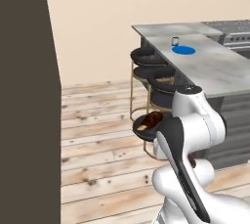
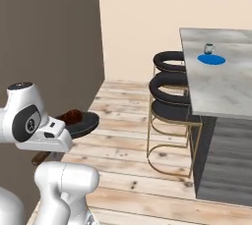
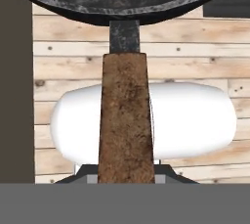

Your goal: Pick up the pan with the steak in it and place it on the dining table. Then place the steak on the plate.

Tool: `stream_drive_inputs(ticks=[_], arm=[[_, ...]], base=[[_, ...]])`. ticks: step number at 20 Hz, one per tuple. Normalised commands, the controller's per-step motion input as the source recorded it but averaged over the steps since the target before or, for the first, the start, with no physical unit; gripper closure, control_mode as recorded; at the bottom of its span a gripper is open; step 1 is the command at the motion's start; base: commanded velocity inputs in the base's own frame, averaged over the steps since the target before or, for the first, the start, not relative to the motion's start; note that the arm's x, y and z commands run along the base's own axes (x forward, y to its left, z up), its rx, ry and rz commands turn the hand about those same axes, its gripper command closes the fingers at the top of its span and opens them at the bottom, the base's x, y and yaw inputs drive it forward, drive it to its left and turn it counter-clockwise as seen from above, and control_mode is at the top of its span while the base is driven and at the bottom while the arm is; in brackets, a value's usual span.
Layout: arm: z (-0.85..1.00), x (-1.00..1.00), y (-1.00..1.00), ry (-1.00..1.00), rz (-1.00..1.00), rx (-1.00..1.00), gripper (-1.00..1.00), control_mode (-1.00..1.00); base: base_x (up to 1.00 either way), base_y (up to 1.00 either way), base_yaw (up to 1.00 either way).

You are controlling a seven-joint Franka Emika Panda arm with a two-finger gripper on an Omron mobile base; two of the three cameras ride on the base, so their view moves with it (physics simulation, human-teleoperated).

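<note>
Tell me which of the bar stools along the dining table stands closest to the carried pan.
The front stool, with its gold frame in full view; the pan hangs just left of it, and the other one sits farther back.

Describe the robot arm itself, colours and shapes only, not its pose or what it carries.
The arm is built of glossy white, rounded, bulbous segments. Dark charcoal panels and bands mark the joints, and a dark grey cap tops one joint. In the right base view a round dark disc sits on the side of a segment. No cables or lettering are visible.
</note>
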Motion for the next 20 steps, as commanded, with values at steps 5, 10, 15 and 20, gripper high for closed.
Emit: stream_drive_inputs(ticks=[5,10,15,20], arm=[[0.0,0.0,0.0,0.0,0.0,0.0,1.0,1.0],[0.0,0.0,0.0,0.0,0.0,0.0,1.0,1.0],[0.0,0.0,0.0,0.0,0.0,0.0,1.0,1.0],[0.0,0.0,0.0,0.0,0.0,0.0,1.0,1.0]], base=[[0.62,0.65,-0.17],[0.85,0.58,-0.18],[0.92,0.53,-0.18],[0.99,0.48,-0.17]])
